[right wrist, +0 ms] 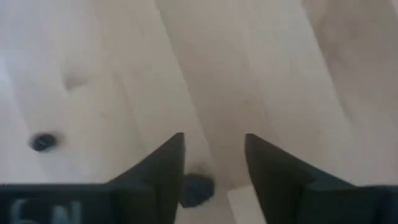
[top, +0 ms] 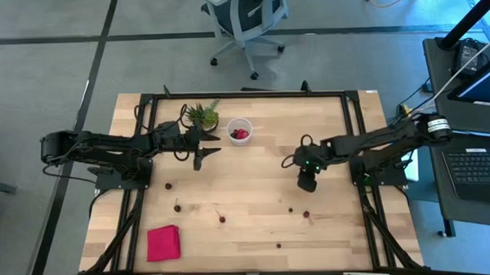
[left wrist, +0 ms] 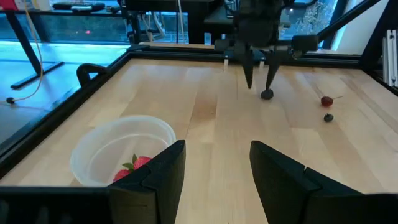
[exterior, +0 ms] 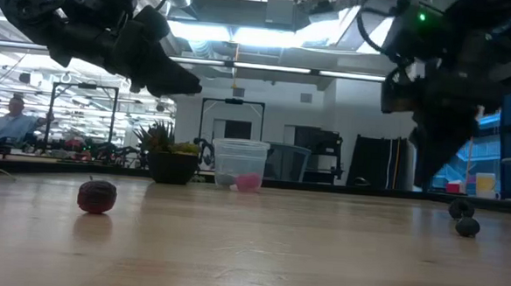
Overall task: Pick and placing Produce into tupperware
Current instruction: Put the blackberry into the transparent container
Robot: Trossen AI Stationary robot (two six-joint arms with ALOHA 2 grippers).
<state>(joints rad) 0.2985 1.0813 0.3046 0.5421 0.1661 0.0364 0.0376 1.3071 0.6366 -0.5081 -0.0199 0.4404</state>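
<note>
Right arm reaches in from the table's right edge, elbow bent, wrist pitched down; right gripper (top: 307, 183) hangs just over the wood right of centre, fingers parted, nothing between them. A dark berry (right wrist: 198, 189) lies on the boards directly beneath, close by one fingertip.

Left arm stretched along the far side; left gripper (top: 200, 158) raised off the table, spread apart and empty, just beside the tupperware (top: 240, 130).

Tupperware: small round clear plastic cup, whitish rim, red fruit in its bottom, near the far edge next to a spiky green potted plant (top: 202, 116).

Produce scattered loose: small round dark-red fruits (top: 222, 218) across the near half, well apart, wide bare wood between. Flat pink-red cloth (top: 163, 242) at the near left corner. Black frame rails edge the pale planked tabletop (top: 254, 174).
</note>
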